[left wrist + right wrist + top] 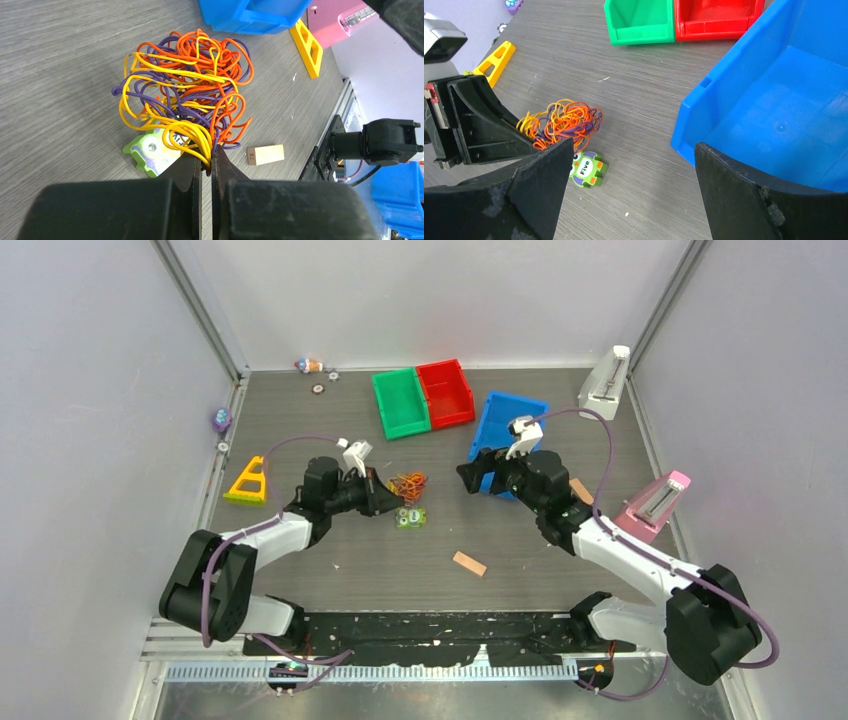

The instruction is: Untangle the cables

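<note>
The cables (187, 85) form one tangled ball of orange, yellow and purple wire held up above the grey table, also seen in the top view as the cables (407, 484) and in the right wrist view as the cables (561, 122). My left gripper (207, 162) is shut on a few yellow and purple strands at the ball's near edge. In the top view the left gripper (393, 498) sits just left of the ball. My right gripper (634, 165) is open and holds nothing, hovering right of the ball by the blue bin; from above the right gripper (478, 475) points left.
A green "Five" monster tile (410, 519) lies just beside the ball. A blue bin (505, 425), green bin (400, 403) and red bin (446, 392) stand behind. A wooden block (469, 563), a yellow triangle frame (248, 482) and a pink metronome (654, 504) are around.
</note>
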### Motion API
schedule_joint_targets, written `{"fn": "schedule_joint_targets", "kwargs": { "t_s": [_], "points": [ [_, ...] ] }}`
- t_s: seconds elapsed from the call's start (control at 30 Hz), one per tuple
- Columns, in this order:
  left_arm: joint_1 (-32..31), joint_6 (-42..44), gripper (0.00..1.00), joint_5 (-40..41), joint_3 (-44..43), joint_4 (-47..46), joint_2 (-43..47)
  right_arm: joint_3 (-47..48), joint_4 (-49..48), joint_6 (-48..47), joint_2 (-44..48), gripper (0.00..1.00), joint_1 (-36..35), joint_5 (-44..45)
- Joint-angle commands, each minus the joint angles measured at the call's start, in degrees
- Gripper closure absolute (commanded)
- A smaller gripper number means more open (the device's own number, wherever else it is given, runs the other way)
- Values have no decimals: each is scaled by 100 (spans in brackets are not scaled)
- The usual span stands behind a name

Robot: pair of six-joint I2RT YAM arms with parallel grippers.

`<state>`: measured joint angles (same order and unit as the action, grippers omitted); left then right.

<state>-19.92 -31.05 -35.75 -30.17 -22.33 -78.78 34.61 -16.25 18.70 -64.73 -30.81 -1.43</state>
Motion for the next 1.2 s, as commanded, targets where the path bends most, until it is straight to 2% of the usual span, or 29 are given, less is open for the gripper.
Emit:
{"fn": "schedule_joint_targets", "kwargs": {
  "t_s": [0.0,0.1,0.2,0.33,0.47,0.67,0.73,0.77,0.97,1.17],
  "points": [
    [-70,39,100,-248,235,-829,123,9,-430,-5,-108,5,-12,-194],
    [-103,89,100,-292,240,-931,127,-495,-1269,-62,-137,5,67,-771],
    [-145,177,100,-244,169,-873,152,-753,-1494,-143,-299,5,75,-619],
    [-221,296,100,-57,70,-542,121,-860,-1698,-280,-299,5,18,-871],
    [-231,252,100,12,-89,-69,37,-801,-1489,-377,-202,5,-134,-572],
    [-306,84,100,-166,-127,-115,-89,-880,-1468,-234,-50,5,-182,-243],
    [-351,176,100,-142,-115,-72,-80,-819,-1279,35,-41,5,-180,571],
    [-366,240,100,-86,-93,-23,-65,-800,-1251,93,-95,5,-171,682],
    [-475,503,100,308,76,454,379,-1091,-1673,306,98,5,-162,767],
    [-1139,1096,100,1218,120,885,1016,-1226,-1843,-63,77,5,-145,-397]
  ]
}}
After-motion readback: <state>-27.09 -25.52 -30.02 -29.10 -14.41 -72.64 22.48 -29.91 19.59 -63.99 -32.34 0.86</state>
